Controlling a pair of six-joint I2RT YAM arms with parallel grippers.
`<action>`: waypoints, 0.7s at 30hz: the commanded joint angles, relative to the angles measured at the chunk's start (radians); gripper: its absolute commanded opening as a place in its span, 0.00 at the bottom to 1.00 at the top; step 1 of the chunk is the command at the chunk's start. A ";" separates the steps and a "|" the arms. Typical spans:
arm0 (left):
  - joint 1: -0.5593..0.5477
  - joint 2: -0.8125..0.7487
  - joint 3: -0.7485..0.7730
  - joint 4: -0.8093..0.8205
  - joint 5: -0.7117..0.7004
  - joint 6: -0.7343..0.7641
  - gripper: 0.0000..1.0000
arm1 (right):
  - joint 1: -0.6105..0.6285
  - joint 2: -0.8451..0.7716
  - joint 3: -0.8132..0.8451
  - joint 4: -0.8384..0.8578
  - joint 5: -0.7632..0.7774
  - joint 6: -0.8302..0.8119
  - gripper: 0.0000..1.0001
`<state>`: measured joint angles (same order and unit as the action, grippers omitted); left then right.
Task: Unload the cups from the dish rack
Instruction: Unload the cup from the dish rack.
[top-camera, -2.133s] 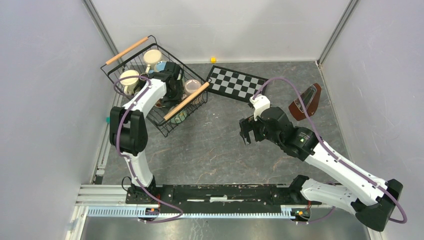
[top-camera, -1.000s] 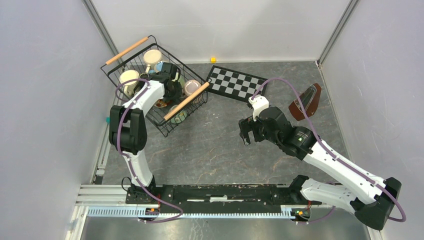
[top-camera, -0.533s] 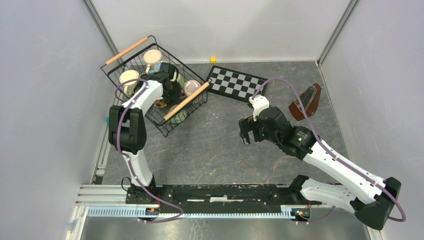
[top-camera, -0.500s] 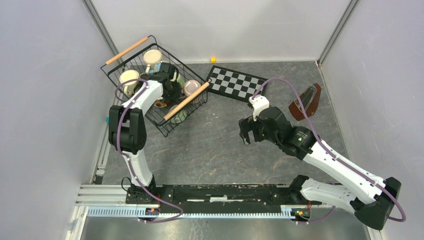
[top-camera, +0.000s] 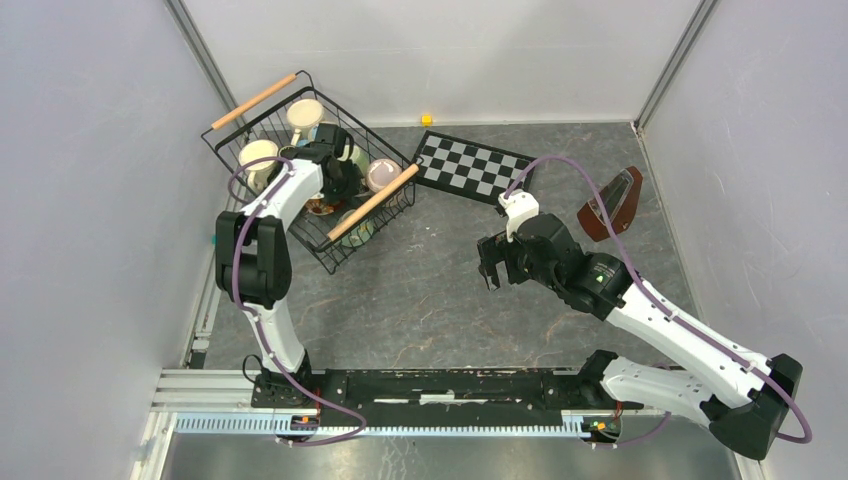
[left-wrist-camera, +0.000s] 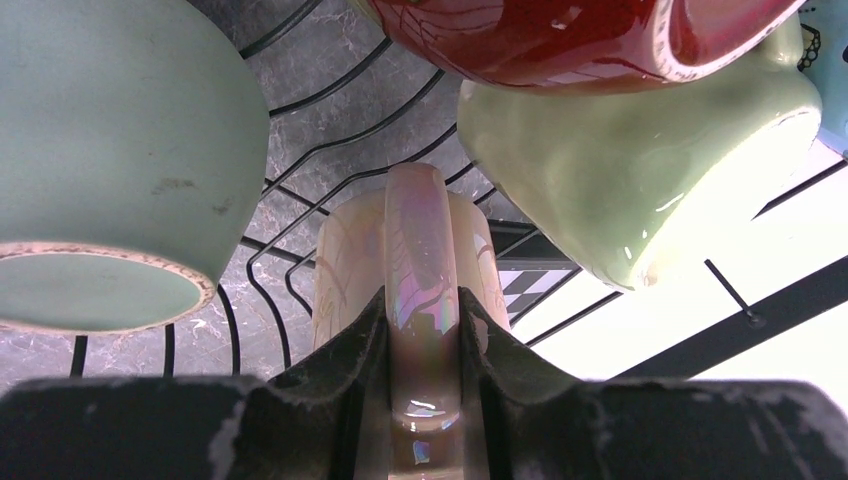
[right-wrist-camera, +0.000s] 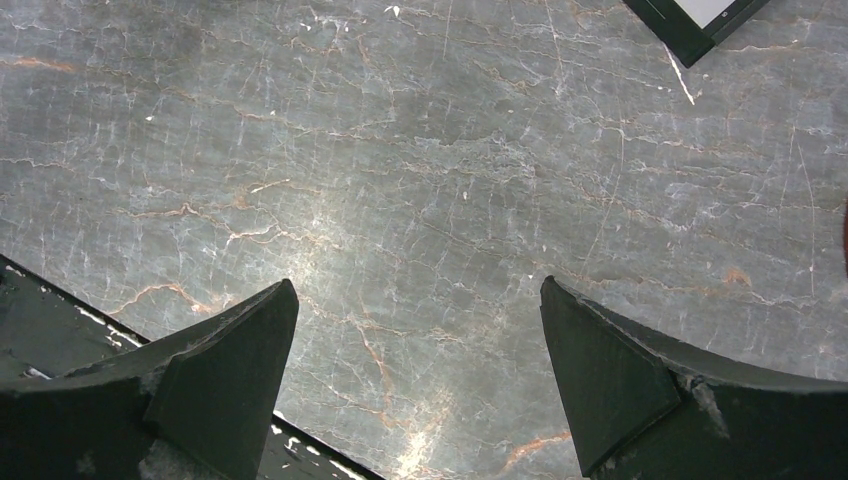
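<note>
The black wire dish rack (top-camera: 372, 202) stands at the back left with several cups in it. My left gripper (top-camera: 338, 165) reaches into it and is shut on the handle (left-wrist-camera: 420, 250) of a beige-pink iridescent cup (top-camera: 383, 175). Around that cup in the left wrist view are a teal cup (left-wrist-camera: 110, 150), a light green cup (left-wrist-camera: 620, 170) and a red-brown cup (left-wrist-camera: 560, 30). Two cream cups (top-camera: 258, 155) (top-camera: 305, 112) sit at the rack's far side. My right gripper (top-camera: 490, 272) hangs open over bare table, nothing between its fingers (right-wrist-camera: 225, 370).
A black-and-white checkered board (top-camera: 472, 167) lies right of the rack. A brown metronome (top-camera: 610, 205) stands at the right, and a small yellow cube (top-camera: 426, 119) sits by the back wall. Grey walls close in on both sides.
The left arm has barely moved inside the rack, but its gripper has closed on the cup's handle. The right arm has not moved.
</note>
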<state>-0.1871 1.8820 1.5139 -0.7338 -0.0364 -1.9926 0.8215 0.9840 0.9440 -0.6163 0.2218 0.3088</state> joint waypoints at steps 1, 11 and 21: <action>0.002 -0.101 0.081 0.051 0.088 -0.070 0.02 | 0.005 -0.002 0.036 0.001 0.021 0.014 0.98; 0.009 -0.108 0.146 0.019 0.095 -0.074 0.02 | 0.010 0.002 0.036 0.002 0.025 0.018 0.98; 0.011 -0.112 0.220 -0.015 0.097 -0.068 0.02 | 0.013 0.008 0.033 0.008 0.032 0.019 0.98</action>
<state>-0.1715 1.8626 1.6337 -0.8387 -0.0151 -1.9972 0.8295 0.9928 0.9440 -0.6167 0.2283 0.3176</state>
